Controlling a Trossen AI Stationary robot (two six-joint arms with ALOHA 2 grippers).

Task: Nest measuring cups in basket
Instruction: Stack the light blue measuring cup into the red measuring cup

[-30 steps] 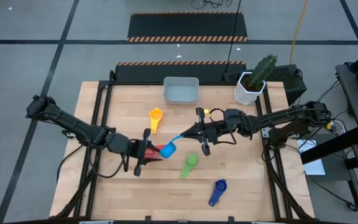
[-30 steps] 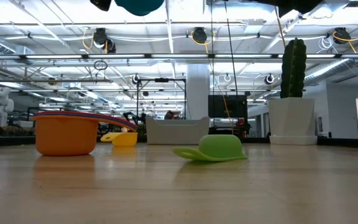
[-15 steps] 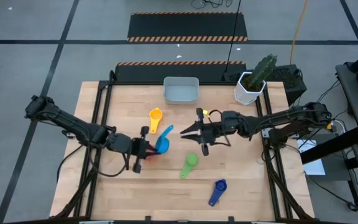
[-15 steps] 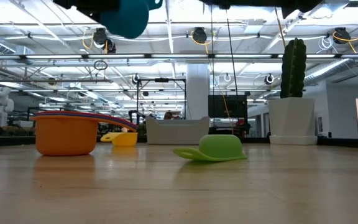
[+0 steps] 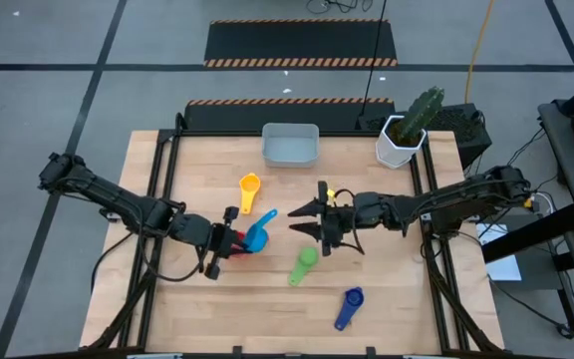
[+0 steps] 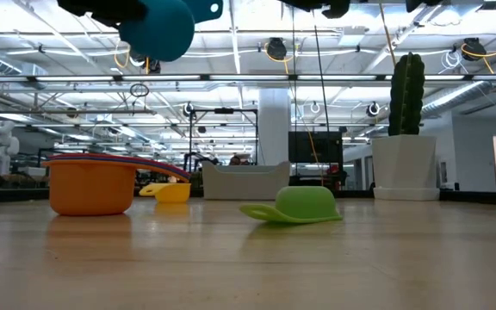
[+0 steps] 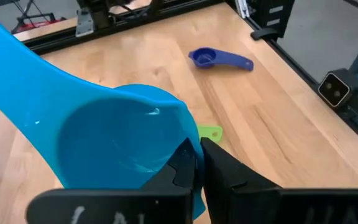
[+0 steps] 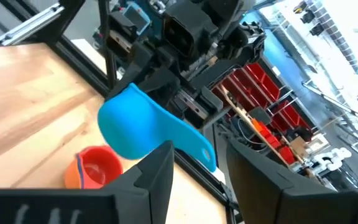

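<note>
Cups on table: six (yellow (image 5: 249, 185), green (image 5: 305, 261), dark blue (image 5: 350, 301), orange (image 6: 90, 187) holding purple and red (image 8: 98, 167)).
Left gripper (image 5: 231, 240): clamped on light blue cup (image 5: 259, 234).
Right gripper (image 5: 302, 212): fingers spread, holding nothing.
Basket (image 5: 290, 146): one.

7 measuring cups (image 5: 305, 262), 1 basket (image 5: 290, 146)

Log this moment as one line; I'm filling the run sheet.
left gripper: shut on light blue cup, lifted | right gripper: open, empty | basket: empty
</note>
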